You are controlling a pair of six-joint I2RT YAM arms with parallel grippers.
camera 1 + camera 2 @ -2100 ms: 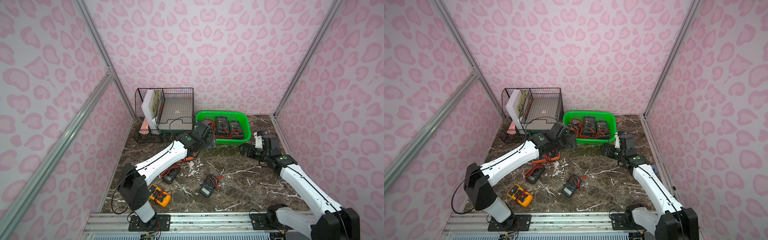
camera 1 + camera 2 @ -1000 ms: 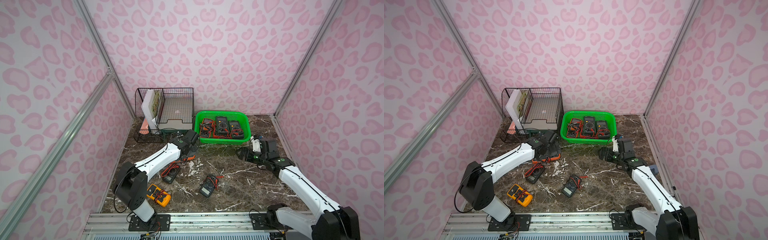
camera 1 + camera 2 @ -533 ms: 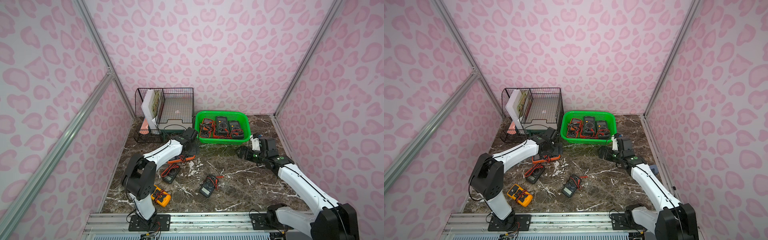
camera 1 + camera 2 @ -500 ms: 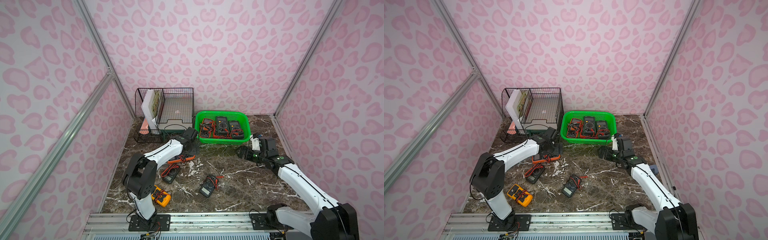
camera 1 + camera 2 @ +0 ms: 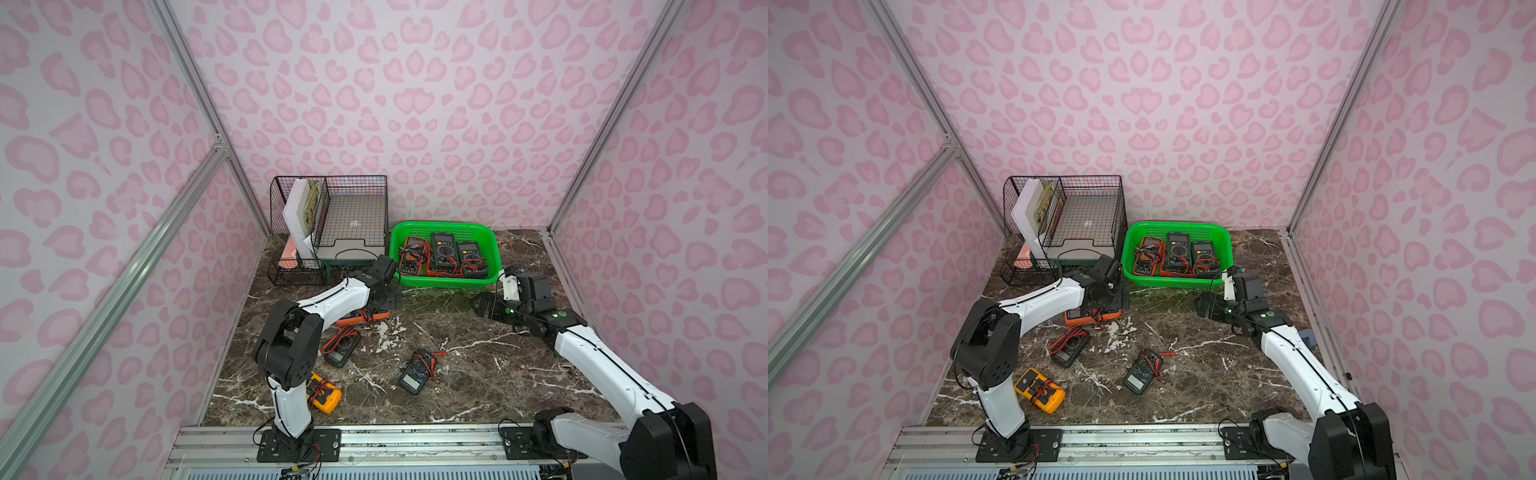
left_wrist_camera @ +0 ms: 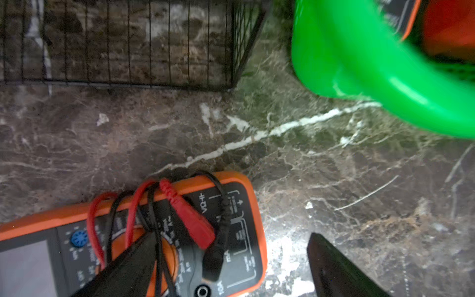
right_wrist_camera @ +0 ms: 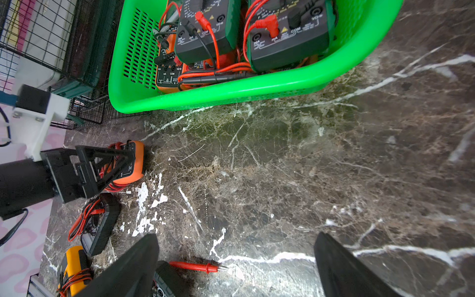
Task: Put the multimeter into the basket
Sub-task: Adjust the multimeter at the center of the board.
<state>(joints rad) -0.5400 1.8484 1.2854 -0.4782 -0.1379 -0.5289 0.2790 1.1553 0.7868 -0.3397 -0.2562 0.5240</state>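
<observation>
1. Pink leopard-print walls [image 5: 415, 104] enclose three sides. The floor of the cell is a dark marble worktop [image 5: 478, 365].
2. Left arm [image 5: 332, 297] reaches from the front rail toward the back-left quarter. Right arm [image 5: 602, 361] runs up along the right edge.
3. Black wire-mesh organiser [image 5: 353, 199] stands in the back-left corner of the worktop.
4. Basket [image 5: 444, 226], bright green, sits at the back edge just beside the organiser. It holds three multimeters [image 5: 442, 253] side by side, with their leads tangled across them.
5. Orange multimeter [image 6: 239, 218] lies flat on the worktop, outside the basket. It is just in front of the organiser and near the basket's front-left corner, with red and black leads wound round it.
6. Left gripper [image 6: 231, 236] is low over that meter with its jaws well apart. One finger is above the dial and the other is above bare marble past the socket end. Nothing is gripped, and I cannot tell whether a finger touches the meter.
7. Right gripper [image 7: 236, 234] is well above bare worktop near the basket's front-right corner, with its jaws spread wide and empty.
8. Two dark multimeters [image 5: 340, 353] [image 5: 415, 378] lie loose toward the front edge. A yellow multimeter [image 5: 328, 397] lies beside the left arm's base.
9. Red probe [image 7: 195, 266] lies on the marble beside one right finger.
</observation>
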